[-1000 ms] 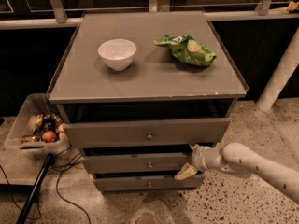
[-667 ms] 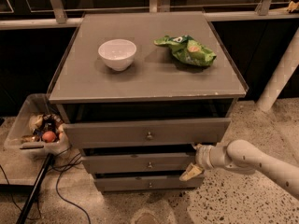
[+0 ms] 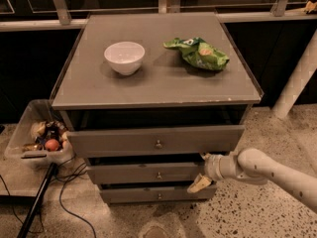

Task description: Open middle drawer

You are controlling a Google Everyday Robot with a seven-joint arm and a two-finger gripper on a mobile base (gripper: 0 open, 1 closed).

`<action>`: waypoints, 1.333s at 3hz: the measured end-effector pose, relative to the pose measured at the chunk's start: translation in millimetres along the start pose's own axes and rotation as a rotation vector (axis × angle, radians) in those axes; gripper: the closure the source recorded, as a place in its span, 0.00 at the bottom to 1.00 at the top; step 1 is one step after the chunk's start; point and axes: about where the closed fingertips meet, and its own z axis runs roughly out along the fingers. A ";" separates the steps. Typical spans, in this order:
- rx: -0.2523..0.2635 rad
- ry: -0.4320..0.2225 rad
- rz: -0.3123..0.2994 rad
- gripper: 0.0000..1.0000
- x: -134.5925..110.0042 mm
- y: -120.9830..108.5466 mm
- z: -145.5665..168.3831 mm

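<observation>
The grey cabinet has three drawers with small round knobs. The middle drawer (image 3: 148, 173) sits between the wider top drawer (image 3: 156, 141), which stands slightly out, and the bottom drawer (image 3: 156, 195). A dark gap shows above the middle drawer's front. My gripper (image 3: 201, 171) reaches in from the right, at the right end of the middle drawer's front. It is open, with one fingertip (image 3: 199, 184) just below the front's corner and the other near its top edge. The knob (image 3: 159, 175) of the middle drawer is well left of the gripper.
A white bowl (image 3: 125, 57) and a green chip bag (image 3: 198, 52) lie on the cabinet top (image 3: 153, 83). A clear bin (image 3: 42, 135) of items stands on the floor to the left, with cables (image 3: 69, 192) beside it. A white post (image 3: 297, 78) stands at the right.
The gripper shifted a little to the right and then back left, staying at the right end of the middle drawer. The drawers look unchanged.
</observation>
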 end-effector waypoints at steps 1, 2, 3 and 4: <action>-0.059 0.000 0.038 0.00 -2.9 46.3 10.3; -0.059 0.000 0.038 0.00 -3.0 46.3 10.3; -0.081 0.023 0.043 0.00 1.6 38.2 45.2; -0.081 0.023 0.043 0.00 1.6 38.2 45.2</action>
